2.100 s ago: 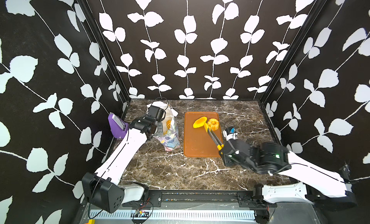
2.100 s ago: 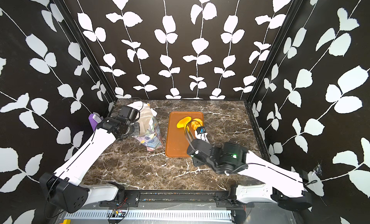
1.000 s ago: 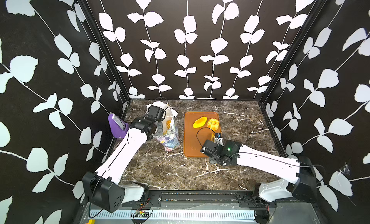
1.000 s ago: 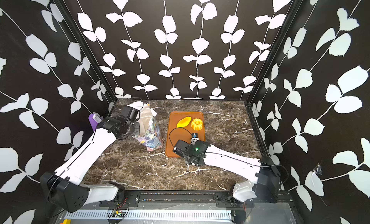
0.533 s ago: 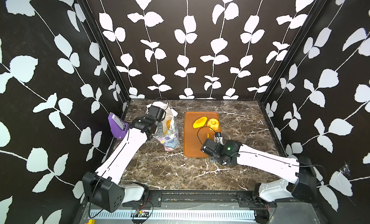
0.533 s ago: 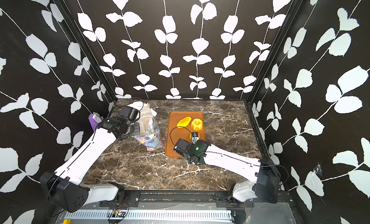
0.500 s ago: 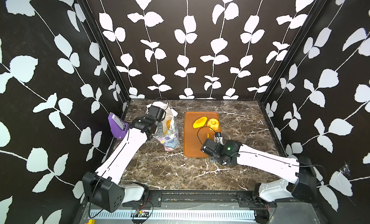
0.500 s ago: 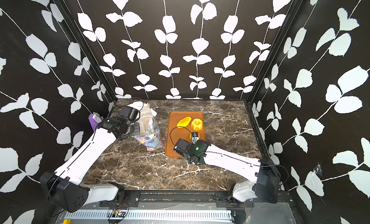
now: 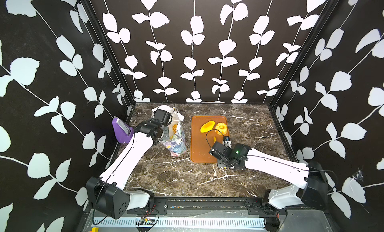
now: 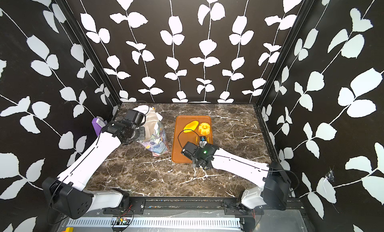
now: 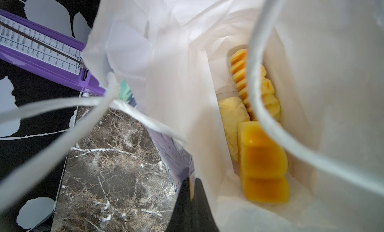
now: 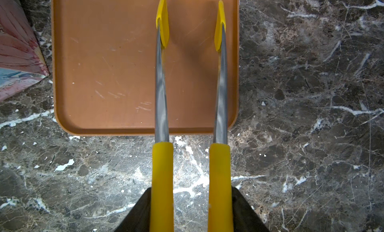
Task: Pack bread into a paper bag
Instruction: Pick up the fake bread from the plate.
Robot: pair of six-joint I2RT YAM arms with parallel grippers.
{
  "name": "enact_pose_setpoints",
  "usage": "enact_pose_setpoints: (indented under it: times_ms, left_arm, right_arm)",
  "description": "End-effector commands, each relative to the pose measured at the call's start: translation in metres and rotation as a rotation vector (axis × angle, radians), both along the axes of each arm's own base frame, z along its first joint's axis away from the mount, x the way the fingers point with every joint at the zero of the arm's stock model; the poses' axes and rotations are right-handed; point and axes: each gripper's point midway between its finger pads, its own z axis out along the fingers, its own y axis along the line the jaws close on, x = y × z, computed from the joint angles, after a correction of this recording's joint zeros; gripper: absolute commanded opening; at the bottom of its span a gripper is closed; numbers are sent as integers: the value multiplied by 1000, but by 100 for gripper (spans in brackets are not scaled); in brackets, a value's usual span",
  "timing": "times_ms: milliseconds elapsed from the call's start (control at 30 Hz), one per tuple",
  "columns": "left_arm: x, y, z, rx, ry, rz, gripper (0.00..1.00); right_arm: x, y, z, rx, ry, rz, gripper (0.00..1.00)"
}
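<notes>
The right gripper (image 12: 191, 212) is extended low towards the tray (image 12: 104, 75); the tongs (image 12: 161, 96) are held spread, pinching nothing; the gripper is largely cut off.

The left arm (image 9: 128, 158) and right arm (image 9: 274, 164) are built of white slab-sided links with thin black seam lines, joined by rounded black housings; the left shoulder housing (image 9: 116, 201) bears a ring of small holes. A black cable (image 9: 206, 138) loops off each wrist, and a green indicator lamp (image 9: 237, 152) glows on the right one. The left pincer (image 11: 189, 183) and right pincer (image 12: 190, 191) have matte black fingers.
</notes>
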Motion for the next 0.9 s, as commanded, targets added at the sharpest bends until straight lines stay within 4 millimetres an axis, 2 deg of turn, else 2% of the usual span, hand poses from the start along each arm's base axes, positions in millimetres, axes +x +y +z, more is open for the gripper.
enact_pose_setpoints:
  times_ms: [0, 667, 733, 867]
  left_arm:
    - [2, -1, 3, 8, 8, -12, 0]
    - [14, -3, -1, 37, 28, -15, 0]
    - [15, -4, -2, 39, 32, -17, 0]
    - [18, -4, -3, 42, 35, -15, 0]
  right_arm:
    - [12, 1, -5, -18, -10, 6, 54]
    - [63, 1, -6, -53, 9, 10, 55]
    - [67, 1, -13, -72, 30, 11, 55]
    - [75, 1, -13, -83, 31, 13, 54]
